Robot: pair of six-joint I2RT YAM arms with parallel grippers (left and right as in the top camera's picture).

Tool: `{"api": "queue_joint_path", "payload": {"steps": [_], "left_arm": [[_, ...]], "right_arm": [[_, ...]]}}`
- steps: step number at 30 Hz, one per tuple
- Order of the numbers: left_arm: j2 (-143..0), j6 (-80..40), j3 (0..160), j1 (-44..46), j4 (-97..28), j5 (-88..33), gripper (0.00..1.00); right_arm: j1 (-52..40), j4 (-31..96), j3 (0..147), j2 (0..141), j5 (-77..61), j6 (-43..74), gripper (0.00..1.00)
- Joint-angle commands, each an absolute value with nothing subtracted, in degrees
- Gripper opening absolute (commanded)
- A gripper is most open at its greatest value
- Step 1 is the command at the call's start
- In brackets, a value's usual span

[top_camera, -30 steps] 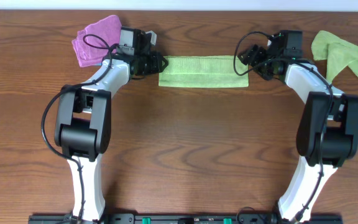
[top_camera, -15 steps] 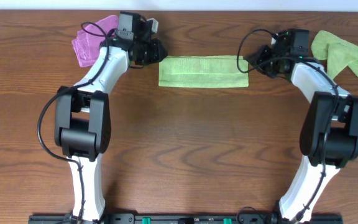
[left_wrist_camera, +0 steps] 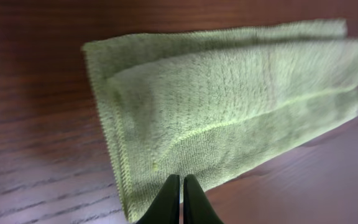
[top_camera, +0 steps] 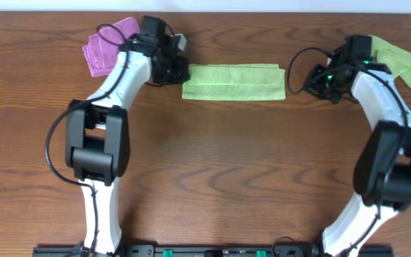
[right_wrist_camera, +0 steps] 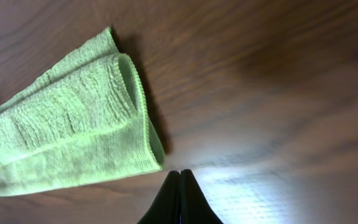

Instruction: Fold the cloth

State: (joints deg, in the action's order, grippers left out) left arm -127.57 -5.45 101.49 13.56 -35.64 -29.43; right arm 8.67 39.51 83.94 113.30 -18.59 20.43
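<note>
- the cloth (top_camera: 234,82) lies flat on the counter (top_camera: 220,164) as a long thin green strip. it is already folded over on itself, with its layers showing at both short ends.
- it looks soft, fluffy and very light. i think it will flop and bend as soon as i lift it, and it will not hold its shape.
- the fuzzy top should not be slippery, but the layers could slide apart if i pinch only the top one.
- to fold it again, i would pinch a short end near its corners. i would catch every layer, then carry that end over to the other end.
- the left pincer (left_wrist_camera: 182,190) is clenched tight and holds nothing. it sits at the left end of the cloth, and i cannot tell if its tips touch the cloth.
- the right pincer (right_wrist_camera: 180,183) is clenched too, and empty. it is off the right end of the cloth, with bare wood between them.
- a purple cloth (top_camera: 109,44) lies past the left end of the cloth, and the other green cloth (top_camera: 398,61) lies past the right end.
- a second ago both pincers were right up against the ends of the cloth, and the right one was spread open.
- now both are shut, and the right arm has pulled away from the cloth, toward the other green cloth.
- the cloth itself has stayed in the same spot and kept the same strip shape.
</note>
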Motion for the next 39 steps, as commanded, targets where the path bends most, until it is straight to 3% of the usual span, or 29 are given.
{"api": "queue_joint_path", "payload": {"steps": [1, 4, 6, 14, 37, 39], "left_arm": [[-127.31, 3.97, 102.74, 18.46, -35.09, -15.55, 0.06], [-127.33, 8.78, 102.91, 21.96, -32.82, -2.44, 0.06], [-127.33, 9.02, 102.91, 22.57, -31.22, 0.23, 0.06], [-127.39, 10.9, 102.91, 22.5, -26.87, 0.25, 0.06], [-133.4, 11.11, 102.87, 22.59, -27.18, -0.01, 0.05], [-133.58, 11.07, 102.87, 22.57, -27.18, -0.01, 0.06]], "right_arm": [[7.75, 41.76, 84.77, 109.54, -9.06, 14.98, 0.02], [6.11, 43.83, 84.77, 109.4, -6.07, 12.75, 0.02], [4.91, 44.29, 84.77, 109.4, -4.54, 12.73, 0.01], [0.97, 43.79, 84.77, 109.4, -1.5, 11.49, 0.02], [1.91, 41.71, 84.77, 109.4, -1.48, 10.63, 0.02], [2.26, 41.3, 84.75, 109.4, -1.5, 10.63, 0.13]]}}
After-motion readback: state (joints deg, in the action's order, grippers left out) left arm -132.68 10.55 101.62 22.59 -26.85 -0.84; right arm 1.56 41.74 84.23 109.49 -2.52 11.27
